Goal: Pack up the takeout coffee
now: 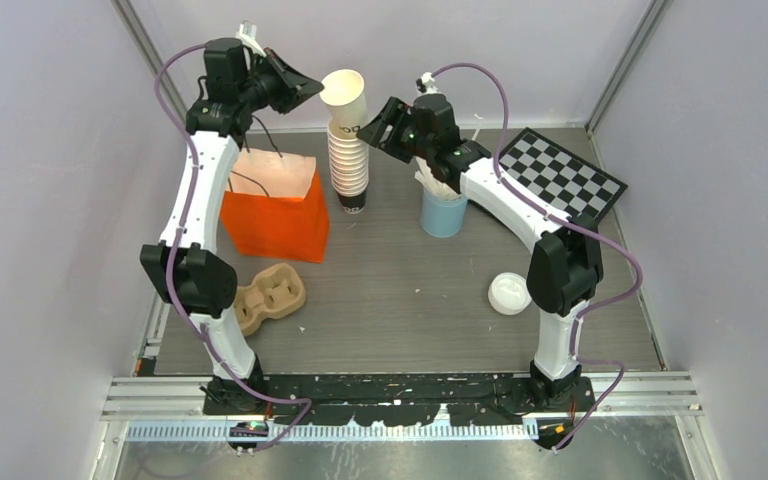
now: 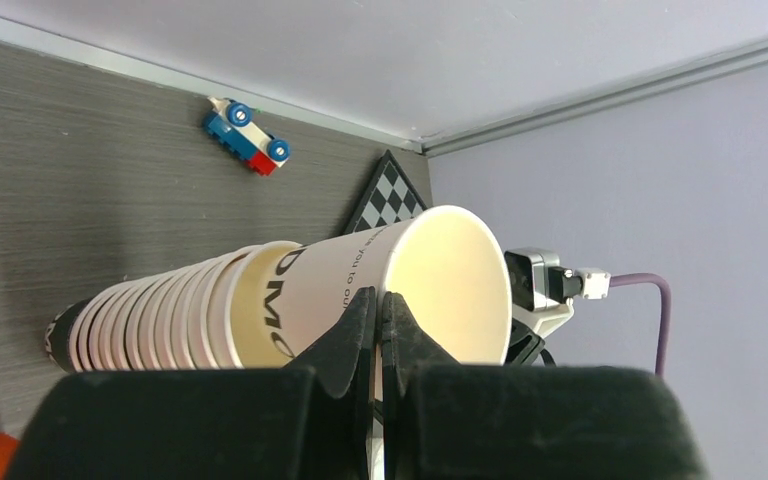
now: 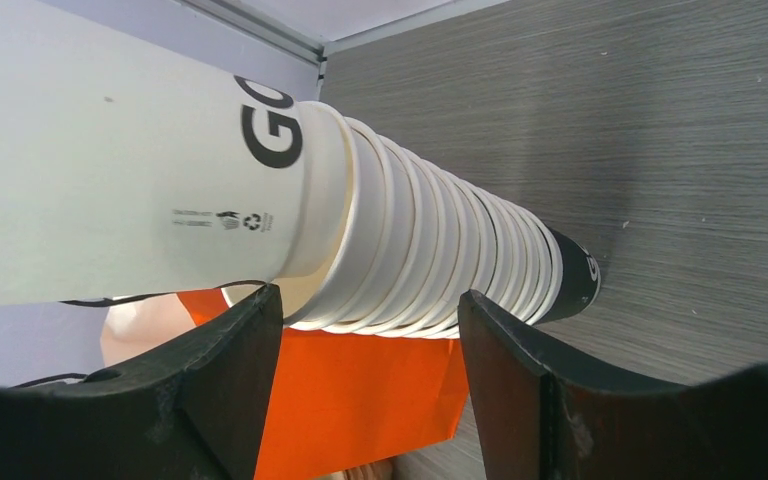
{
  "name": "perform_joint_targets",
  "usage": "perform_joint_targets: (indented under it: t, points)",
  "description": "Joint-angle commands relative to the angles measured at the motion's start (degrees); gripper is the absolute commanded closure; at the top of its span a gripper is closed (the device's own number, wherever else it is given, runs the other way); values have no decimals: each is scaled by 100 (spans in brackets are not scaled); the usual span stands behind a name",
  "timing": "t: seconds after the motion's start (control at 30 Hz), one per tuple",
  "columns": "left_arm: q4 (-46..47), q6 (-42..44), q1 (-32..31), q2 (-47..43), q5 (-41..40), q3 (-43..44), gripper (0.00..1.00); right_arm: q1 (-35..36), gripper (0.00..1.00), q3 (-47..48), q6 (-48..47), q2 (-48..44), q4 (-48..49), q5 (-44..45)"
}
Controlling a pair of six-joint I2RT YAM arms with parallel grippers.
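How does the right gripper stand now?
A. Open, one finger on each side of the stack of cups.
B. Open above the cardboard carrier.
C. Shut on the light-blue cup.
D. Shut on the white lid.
A: its wrist view shows the right gripper open, with the stack of cups between its fingers.

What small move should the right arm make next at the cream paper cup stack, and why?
Probably close the right gripper on the stack of cream paper cups: its jaws stand open either side, and the left gripper pinches the rim of the tilted top cup, so steadying the stack may free that cup.
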Motion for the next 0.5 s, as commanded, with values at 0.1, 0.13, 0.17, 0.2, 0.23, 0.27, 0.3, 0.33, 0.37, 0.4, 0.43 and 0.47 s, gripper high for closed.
perform_joint_targets:
  t: [0.1, 0.13, 0.17, 0.2, 0.23, 0.27, 0.3, 0.33, 0.37, 0.4, 0.43, 0.47]
  points:
    - [275, 323, 2, -544, -33, 265, 100, 12, 31, 476, -382, -322, -346, 19]
    - [277, 362, 4, -583, -76, 260, 100, 17, 31, 482, -393, -350, -348, 8]
    - [303, 395, 4, -633, -122, 256, 100, 16, 31, 497, -399, -381, -347, 0]
    - [314, 422, 4, -672, -154, 251, 100, 12, 31, 504, -406, -398, -353, -7]
    - [319, 453, 3, -721, -184, 251, 100, 16, 31, 517, -416, -421, -375, -1]
    - [322, 471, 3, -764, -218, 246, 100, 12, 31, 518, -430, -432, -386, -13]
    - [324, 487, 4, -800, -247, 236, 100, 15, 31, 520, -454, -452, -394, -33]
    - [318, 499, 4, -842, -266, 226, 100, 12, 31, 529, -467, -464, -413, -44]
    - [302, 516, 2, -878, -285, 232, 100, 13, 31, 527, -494, -482, -439, -67]
    - [262, 530, -2, -907, -289, 239, 100, 11, 31, 529, -509, -508, -453, -81]
    - [195, 551, 2, -955, -302, 248, 100, 13, 31, 529, -538, -548, -476, -107]
    - [105, 585, 3, -979, -299, 262, 100, 3, 31, 527, -572, -601, -507, -119]
